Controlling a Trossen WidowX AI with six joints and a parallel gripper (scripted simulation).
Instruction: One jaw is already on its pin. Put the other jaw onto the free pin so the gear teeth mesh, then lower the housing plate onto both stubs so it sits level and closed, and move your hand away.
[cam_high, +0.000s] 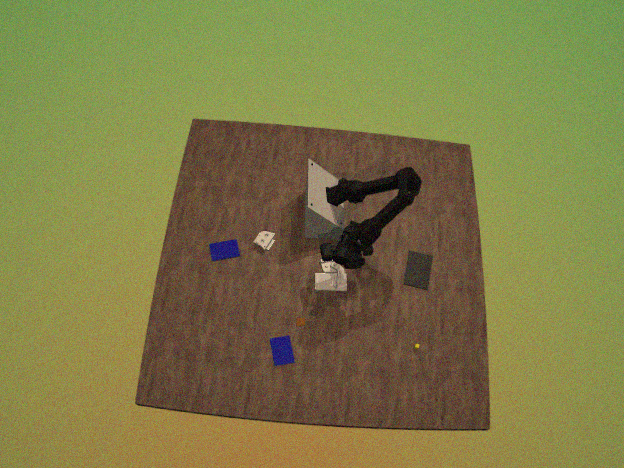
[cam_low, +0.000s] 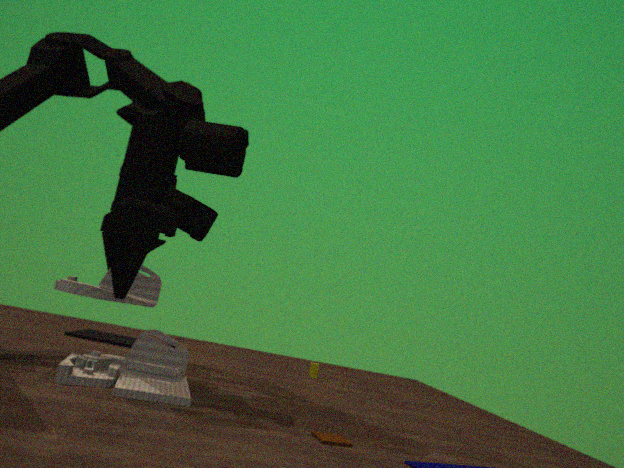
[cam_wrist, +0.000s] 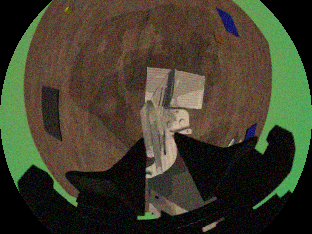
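My gripper (cam_low: 119, 295) (cam_wrist: 161, 137) is shut on a pale grey jaw (cam_low: 147, 288) (cam_wrist: 153, 122). The jaw hangs in the air, its long toothed arm nearly level, above the base (cam_high: 323, 283) (cam_low: 151, 389) (cam_wrist: 192, 93). The other jaw (cam_low: 158, 355) stands on the base, at the side of its broad flat block. Small raised stubs (cam_low: 91, 360) show at the base's other end; which is the free pin I cannot tell. The housing plate (cam_high: 263, 240), pale with small holes, lies apart on the table. In the top view the arm hides the fingertips and most of the held jaw.
A large slanted pale panel (cam_high: 320, 188) stands beside the arm's mount. Blue tiles (cam_high: 224, 250) (cam_high: 282, 350), a dark rectangle (cam_high: 418, 270) (cam_low: 98, 336) (cam_wrist: 51, 112), an orange piece (cam_high: 300, 321) (cam_low: 332, 439) and a yellow block (cam_high: 417, 346) (cam_low: 314, 370) are spread around on the table.
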